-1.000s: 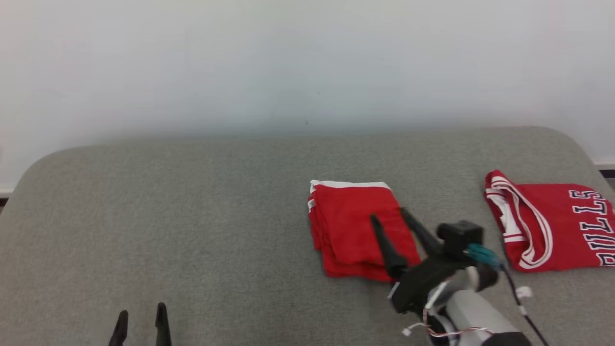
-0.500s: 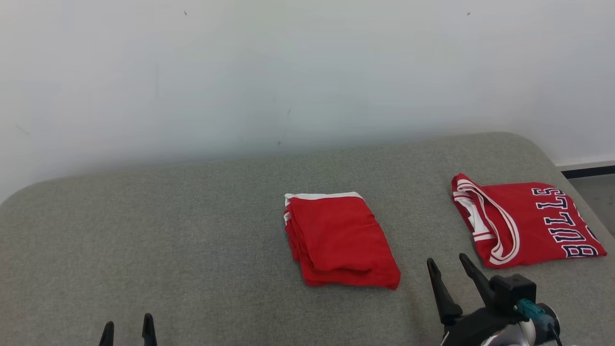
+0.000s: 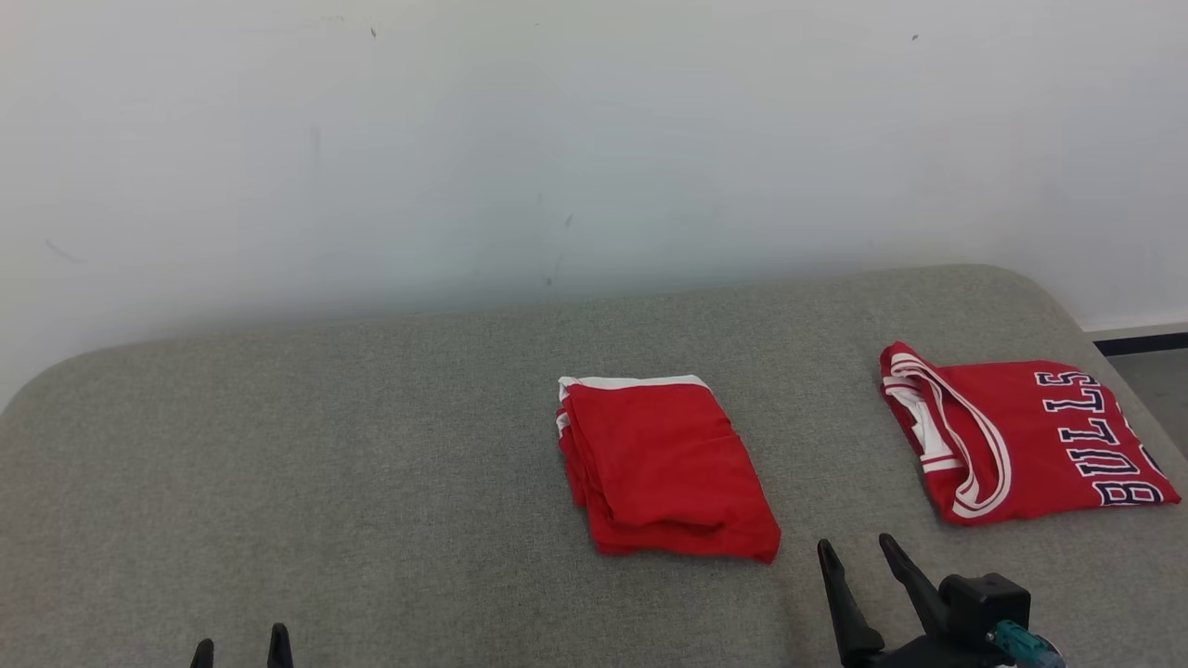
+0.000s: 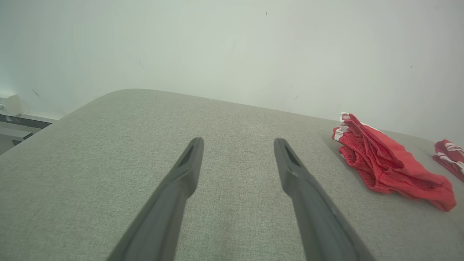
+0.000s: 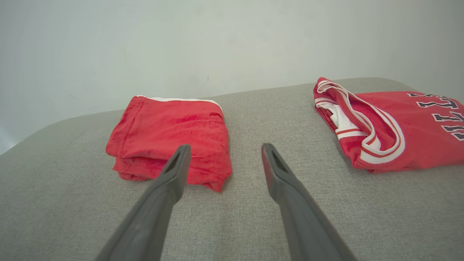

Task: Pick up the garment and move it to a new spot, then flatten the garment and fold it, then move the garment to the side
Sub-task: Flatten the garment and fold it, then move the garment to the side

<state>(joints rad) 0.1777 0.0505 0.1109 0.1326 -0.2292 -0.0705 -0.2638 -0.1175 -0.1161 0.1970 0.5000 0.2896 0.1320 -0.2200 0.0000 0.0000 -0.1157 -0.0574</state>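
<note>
A folded red garment with a white band along its far edge lies in the middle of the grey padded surface. It also shows as the red garment in the right wrist view and the red garment at the right of the left wrist view. My right gripper stands open and empty just right of the garment's near corner; its open fingers frame bare fabric as the right gripper. My left gripper is open at the lower left, far from the garment, seen as the left gripper.
A folded red BULLS jersey with white trim lies at the right end of the surface, also seen as the jersey. A pale wall runs behind. The surface's rounded right edge drops to the floor.
My right gripper has pulled back off the red garment, down and to the right, leaving it folded on the surface. The head camera has shifted, so the whole scene sits differently.
</note>
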